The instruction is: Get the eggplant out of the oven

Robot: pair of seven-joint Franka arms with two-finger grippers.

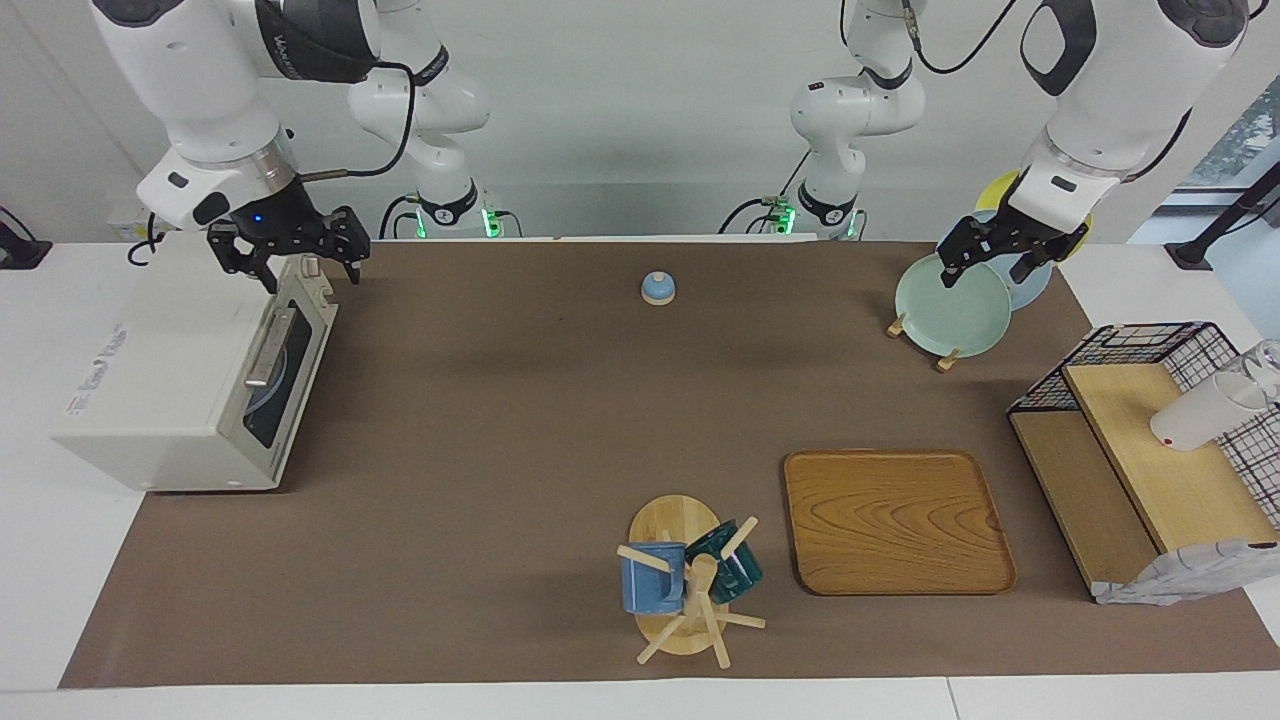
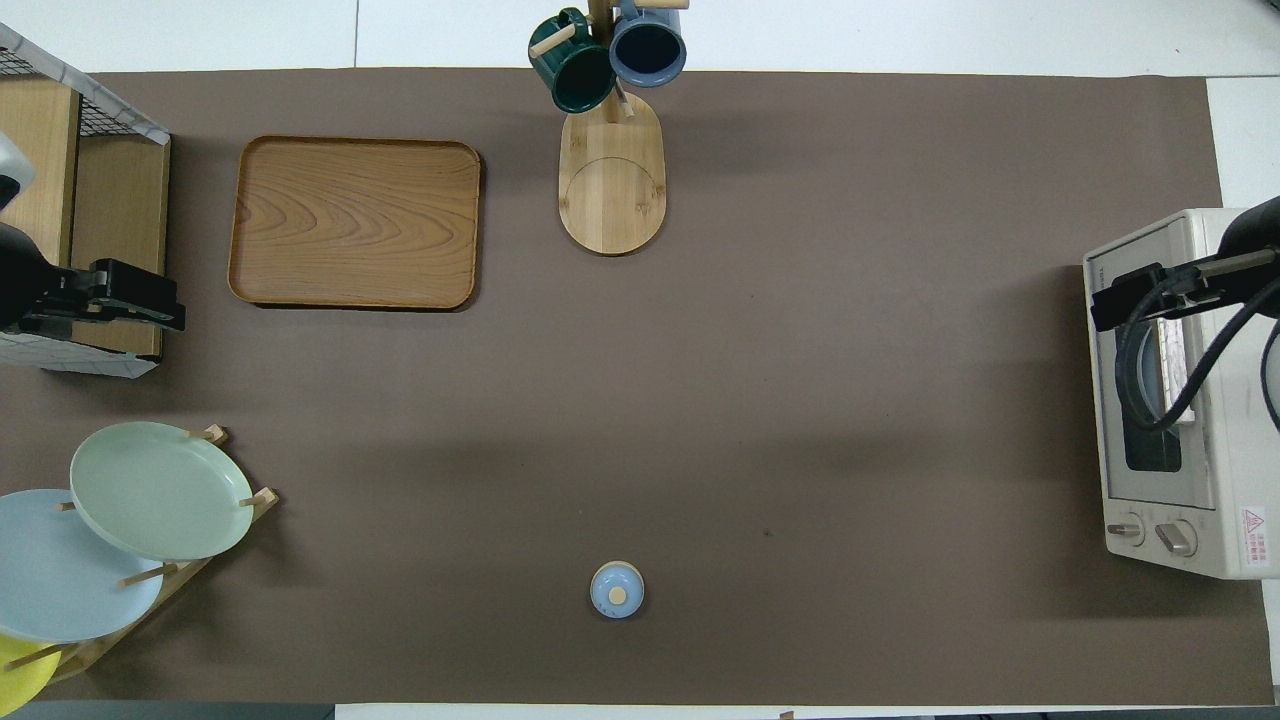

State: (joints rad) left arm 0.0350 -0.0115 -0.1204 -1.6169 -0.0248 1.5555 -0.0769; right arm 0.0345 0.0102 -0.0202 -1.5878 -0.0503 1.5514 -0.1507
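Sitting shut, 1 oven (image 1: 180,385) faces 2 mugs (image 1: 652,577) and 3 plates (image 1: 953,305).

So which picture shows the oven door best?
The facing view: the oven shows its closed glass door and bar handle slantwise, unblocked. In the overhead view the right hand and its cable cover part of the door.

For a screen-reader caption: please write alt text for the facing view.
Two robot arms hang over a brown mat: the open right gripper above a closed cream toaster oven, the open left gripper over a wooden shelf with a wire basket. Farther out stand a wooden tray and a mug tree. No eggplant shows.
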